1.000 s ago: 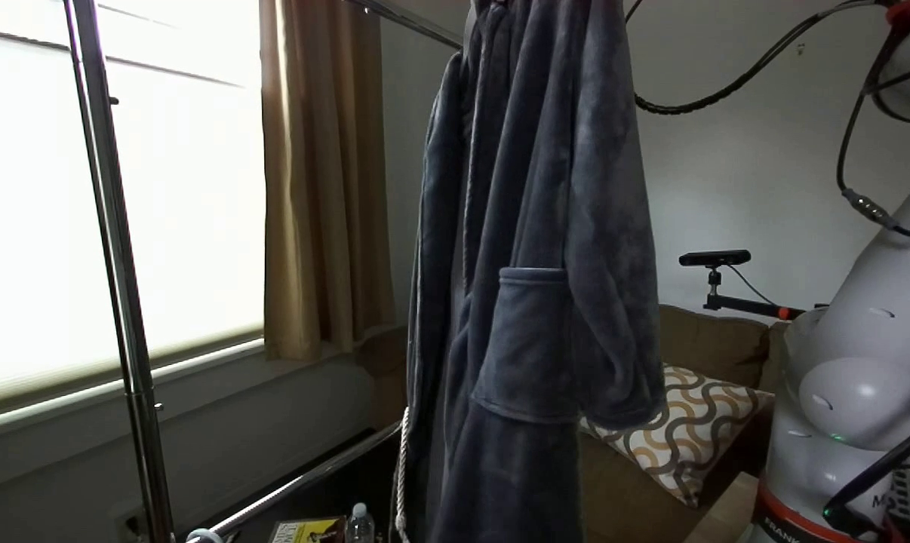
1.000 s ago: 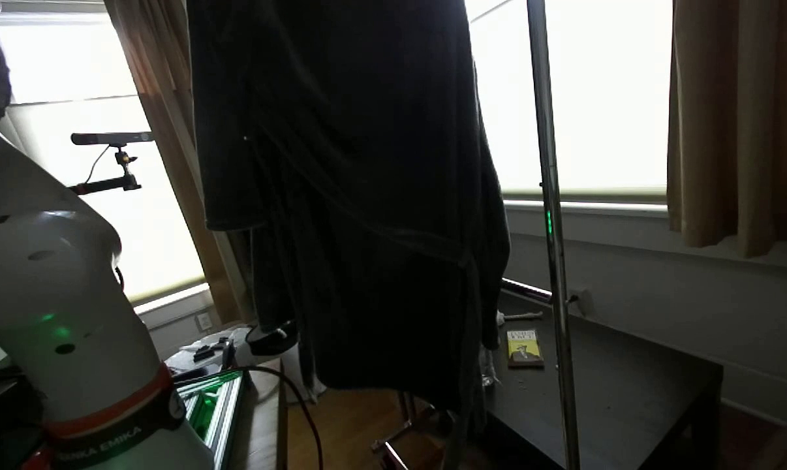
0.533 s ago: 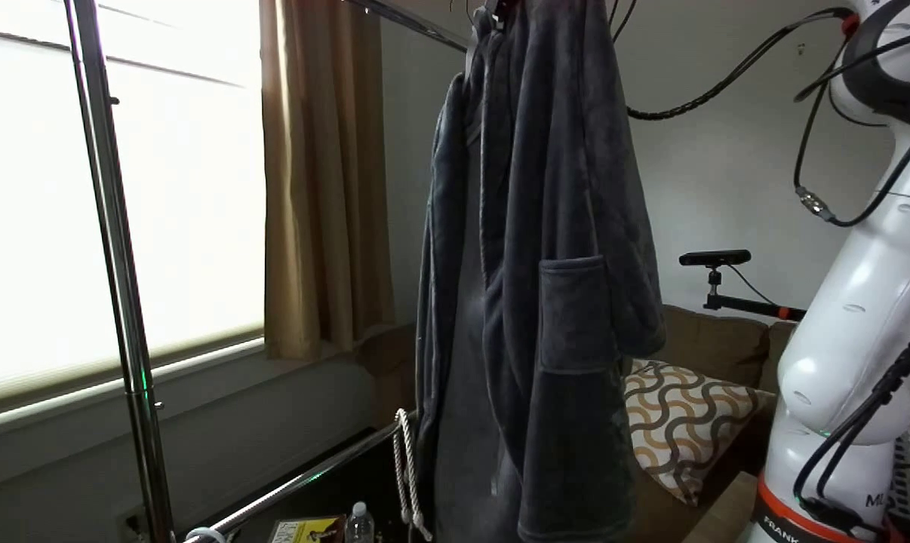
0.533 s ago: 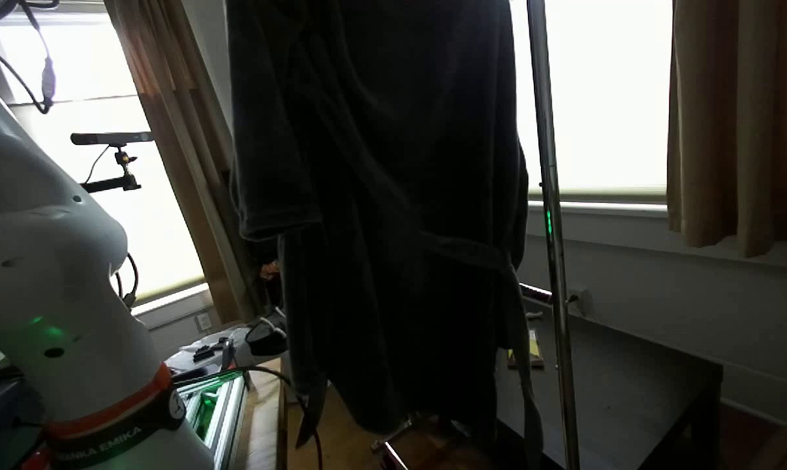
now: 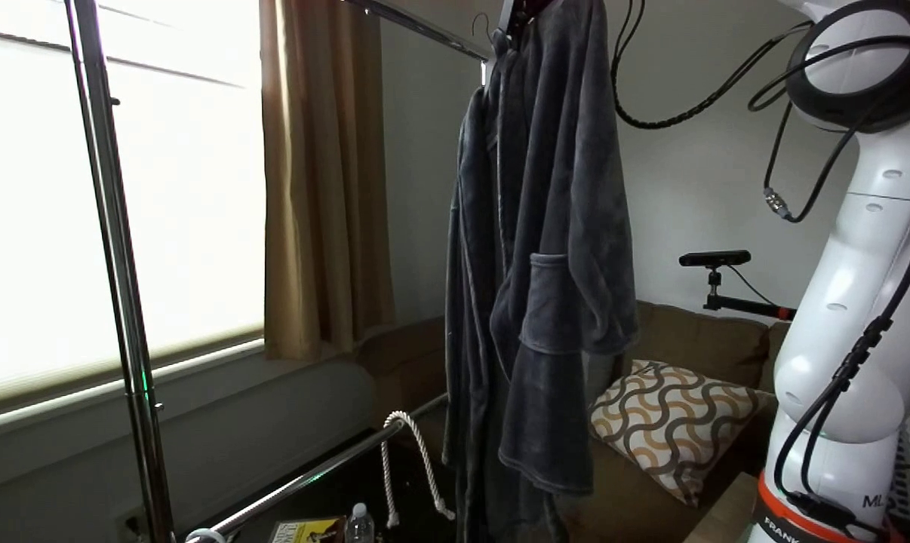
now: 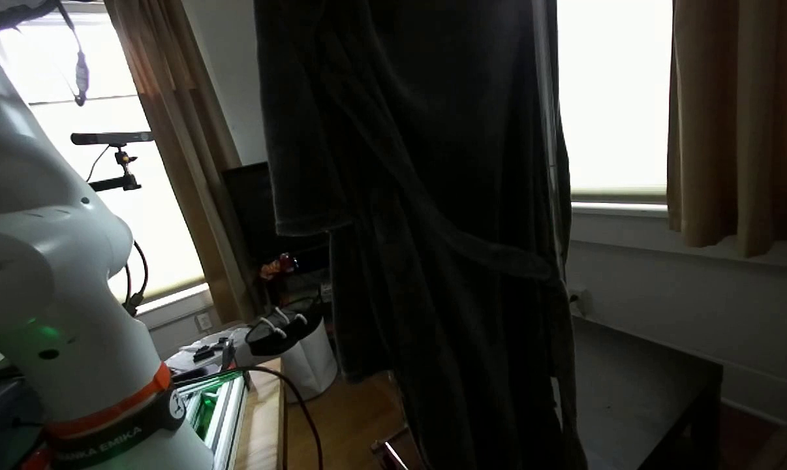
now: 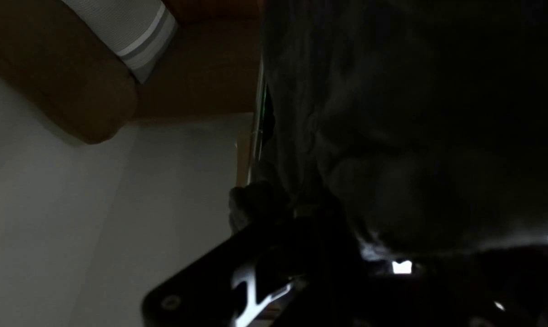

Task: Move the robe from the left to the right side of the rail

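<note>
The end effector (image 7: 302, 213) is clamped on the grey robe (image 5: 534, 302) near its top; in an exterior view the robe hangs by the far end of the rail (image 5: 425, 29). A hook (image 5: 488, 23) shows above the rail, apart from it. Below, rope (image 5: 399, 416) drapes over the lower bar (image 5: 312, 479); a book (image 5: 308, 530) and bottle (image 5: 360, 524) sit on the bench (image 6: 635, 391).

You're seeing matt, plush cloth on the robe (image 5: 553, 211); the rail (image 5: 425, 30) is showing smooth, glossy metal. The arm (image 5: 832, 317) is looking smooth and glossy, the curtain (image 5: 319, 188) is reading as cloth, the rope (image 5: 426, 456) is looking rough and twisted.
</note>
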`<state>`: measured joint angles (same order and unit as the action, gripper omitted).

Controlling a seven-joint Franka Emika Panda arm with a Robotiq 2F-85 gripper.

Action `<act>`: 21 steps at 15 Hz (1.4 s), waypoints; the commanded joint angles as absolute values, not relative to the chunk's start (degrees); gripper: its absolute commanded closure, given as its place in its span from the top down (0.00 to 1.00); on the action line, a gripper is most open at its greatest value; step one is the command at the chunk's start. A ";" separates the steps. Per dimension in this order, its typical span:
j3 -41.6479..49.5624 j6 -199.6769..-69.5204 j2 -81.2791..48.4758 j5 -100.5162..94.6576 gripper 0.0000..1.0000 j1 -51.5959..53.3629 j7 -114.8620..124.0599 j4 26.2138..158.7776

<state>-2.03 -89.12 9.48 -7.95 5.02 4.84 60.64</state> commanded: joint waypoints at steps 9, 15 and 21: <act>1.49 -81.68 2.27 -1.43 0.03 4.25 7.02 50.64; 0.74 -73.78 -5.51 -1.03 0.03 2.76 6.77 36.55; 0.32 -65.96 -12.54 0.10 0.03 3.15 6.84 28.16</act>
<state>1.15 -70.73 -7.24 -0.85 4.14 6.41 37.98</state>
